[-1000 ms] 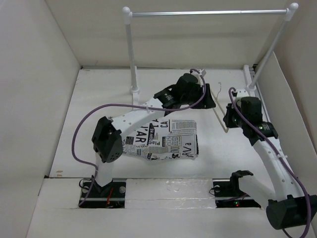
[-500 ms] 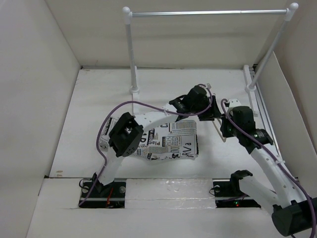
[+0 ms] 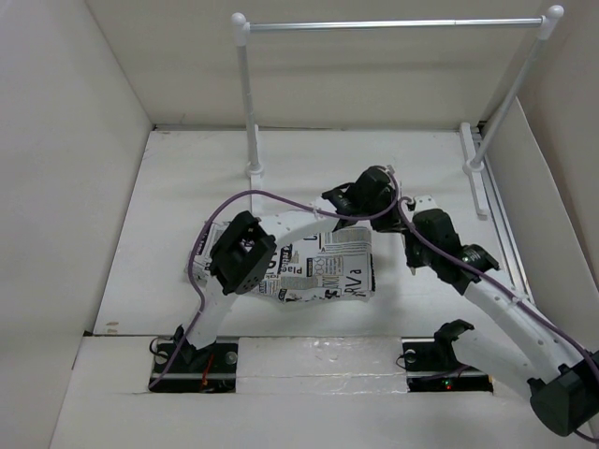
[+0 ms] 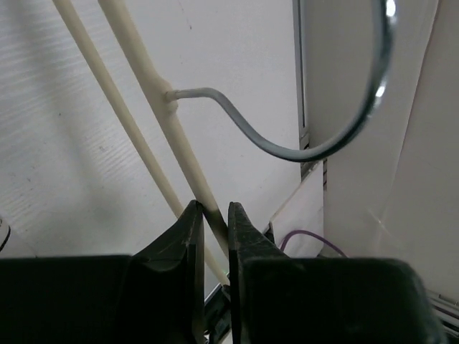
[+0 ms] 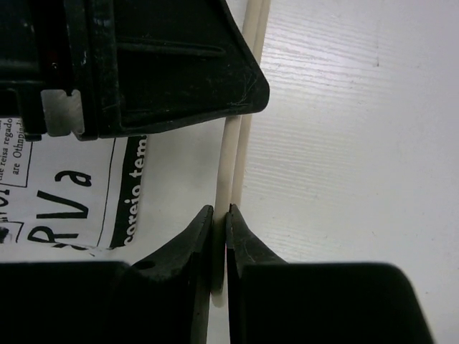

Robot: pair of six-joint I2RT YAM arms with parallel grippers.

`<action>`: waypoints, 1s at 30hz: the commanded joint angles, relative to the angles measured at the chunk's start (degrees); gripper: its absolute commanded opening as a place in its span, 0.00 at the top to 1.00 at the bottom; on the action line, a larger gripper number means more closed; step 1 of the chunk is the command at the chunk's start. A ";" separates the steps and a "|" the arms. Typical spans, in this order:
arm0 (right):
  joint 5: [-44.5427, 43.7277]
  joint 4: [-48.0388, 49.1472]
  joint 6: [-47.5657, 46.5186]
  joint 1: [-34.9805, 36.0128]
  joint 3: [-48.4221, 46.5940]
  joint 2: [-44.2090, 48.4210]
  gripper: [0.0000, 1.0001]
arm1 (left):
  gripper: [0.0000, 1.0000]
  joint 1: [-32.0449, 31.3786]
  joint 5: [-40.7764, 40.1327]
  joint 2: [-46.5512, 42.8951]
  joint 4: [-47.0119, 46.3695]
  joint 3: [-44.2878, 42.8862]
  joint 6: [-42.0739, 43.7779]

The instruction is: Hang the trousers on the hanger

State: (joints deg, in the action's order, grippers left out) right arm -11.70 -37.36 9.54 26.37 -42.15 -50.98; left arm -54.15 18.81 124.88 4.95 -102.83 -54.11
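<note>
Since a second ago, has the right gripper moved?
Yes. In the top view, the right gripper has shifted left and toward the near edge, away from the clothes rail's right post base.

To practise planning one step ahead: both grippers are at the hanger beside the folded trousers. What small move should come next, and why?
Probably carry the hanger sideways toward the trousers, both arms together. The left gripper and right gripper are each shut on a cream rod of it, so the hold looks ready, while the trousers lie folded beside it, not over it.
</note>
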 commanded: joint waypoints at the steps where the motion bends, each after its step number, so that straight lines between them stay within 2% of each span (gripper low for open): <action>1: 0.37 -0.25 3.20 2.98 -0.21 2.01 0.86 | 1.00 -0.43 -0.09 -2.18 -3.63 3.14 1.29; 5: 2.21 -1.57 5.40 4.13 1.19 5.62 0.72 | 1.00 -0.43 -0.52 -4.37 -6.43 8.33 0.23; 6: 2.56 -1.75 5.84 4.13 1.63 6.41 0.67 | 1.00 -0.43 -0.53 -5.34 -8.36 9.56 -0.21; 7: 3.78 -2.62 5.75 4.13 1.72 7.12 0.53 | 1.00 -0.43 -0.61 -5.87 -9.16 11.75 -0.64; 9: 4.49 -3.76 5.84 4.13 1.37 8.61 0.45 | 1.00 -0.43 -0.79 -6.84 -11.00 13.70 -1.88; 10: 4.76 -5.25 5.75 4.13 1.11 8.97 0.37 | 1.00 -0.43 -1.23 -7.02 -11.45 15.01 -2.14; 14: 7.57 -8.16 4.96 3.42 -1.09 10.64 0.31 | 1.00 -0.96 -1.93 -8.33 -12.86 18.27 -3.54; 16: 9.15 -7.64 3.73 1.94 -1.44 11.43 0.38 | 1.00 -1.57 -2.28 -10.61 -14.96 21.42 -4.16; 18: 11.08 -6.76 2.86 0.79 -1.44 10.91 0.57 | 1.00 -2.27 -4.65 -13.59 -17.06 24.15 -5.39; 20: 16.07 -2.73 1.89 -1.83 0.74 9.07 1.00 | 1.00 -2.80 -7.10 -17.19 -21.62 30.28 -7.92; 24: 21.01 4.99 1.45 -4.39 3.91 6.87 1.00 | 1.00 -3.33 -9.49 -19.05 -24.45 35.23 -9.43; 29: 27.87 15.28 1.44 -9.31 7.78 -1.12 1.00 | 1.00 -4.47 -10.63 -19.41 -27.54 39.02 -10.49; 30: 28.75 19.05 1.45 -9.84 8.74 -2.62 0.97 | 1.00 -4.47 -10.46 -18.71 -27.54 39.02 -10.49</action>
State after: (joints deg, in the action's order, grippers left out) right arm 11.38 -30.02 11.75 18.22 -35.07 -51.18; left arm -58.35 9.89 107.63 -17.72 -64.69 -63.35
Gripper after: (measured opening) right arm 0.022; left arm 0.032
